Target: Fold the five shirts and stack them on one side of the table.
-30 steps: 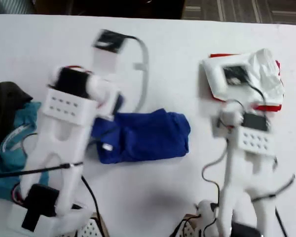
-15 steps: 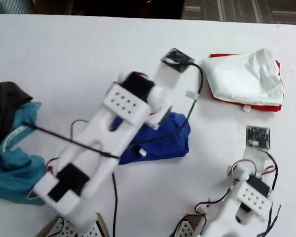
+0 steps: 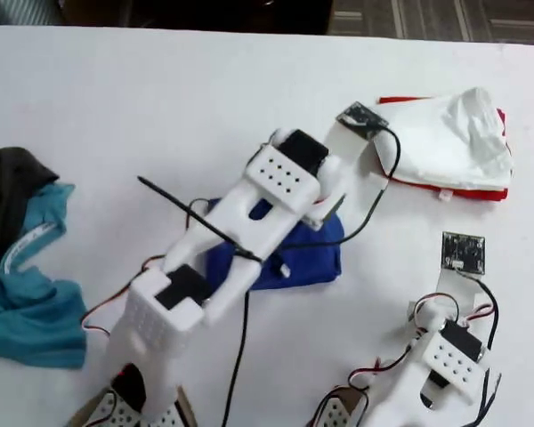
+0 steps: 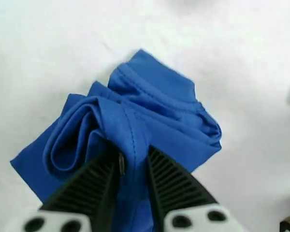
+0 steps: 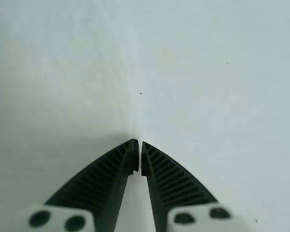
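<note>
The blue shirt (image 3: pixel 313 253) lay roughly folded near the middle of the white tabletop (image 3: pixel 116 89), and the left arm (image 3: pixel 249 213) stretched slantwise over it from the near edge, covering much of the cloth in the high view. In the left wrist view the left jaws pinched a raised ridge of the blue shirt (image 4: pixel 154 96) along a stitched seam, with the black ribbed faces on either side of the fold and the rest of the garment bunched in loose layers on the tabletop beyond them. At the far right side a folded white shirt (image 3: pixel 445 138) rested on top of a red shirt (image 3: pixel 481 190), whose edge showed along the near side and the corner of the pile. At the left edge a teal shirt (image 3: pixel 31 307) lay crumpled, touching a dark shirt (image 3: pixel 9 182) that sat just behind it. The right arm (image 3: pixel 445 351) was drawn up at the near right corner, well apart from the clothes. The right jaws were pressed together, their tips all but meeting over bare tabletop (image 5: pixel 193 67).
</note>
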You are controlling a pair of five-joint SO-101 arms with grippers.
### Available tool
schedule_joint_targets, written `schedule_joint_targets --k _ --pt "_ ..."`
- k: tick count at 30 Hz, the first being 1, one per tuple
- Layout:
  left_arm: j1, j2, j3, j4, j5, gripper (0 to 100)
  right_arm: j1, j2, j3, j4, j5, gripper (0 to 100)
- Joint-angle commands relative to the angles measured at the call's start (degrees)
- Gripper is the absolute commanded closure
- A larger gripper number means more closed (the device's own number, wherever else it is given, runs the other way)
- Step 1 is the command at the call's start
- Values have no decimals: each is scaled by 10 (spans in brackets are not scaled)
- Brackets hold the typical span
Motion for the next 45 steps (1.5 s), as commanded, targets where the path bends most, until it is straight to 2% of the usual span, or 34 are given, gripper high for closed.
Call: schedule_joint_targets --k 1,3,9,13,14,15,21,31,34,45 --pt "4 -5 -49 -3 2 859 4 -13 -4 -10 0 979" --pt "4 -5 -71 18 1 811 4 -13 -4 -10 0 979" --pt "-19 -6 -192 119 -29 825 -11 -13 -3 -12 0 979" --pt "-76 0 -208 116 -45 914 -11 -13 -3 -12 1 979" --pt "-86 2 -196 117 -45 972 -11 -13 -3 -12 1 979" --pt "-91 3 -174 117 -45 981 -11 -13 -3 -12 1 979" --pt "-82 3 0 99 -49 972 -10 -13 -3 -13 1 979" --pt "-18 -48 218 -51 -44 972 -10 -13 -3 -13 1 979" --pt "9 -72 245 -69 -34 972 -10 -13 -3 -13 1 979" --pt "92 -134 252 -55 -23 972 -10 -13 -3 -14 1 979"
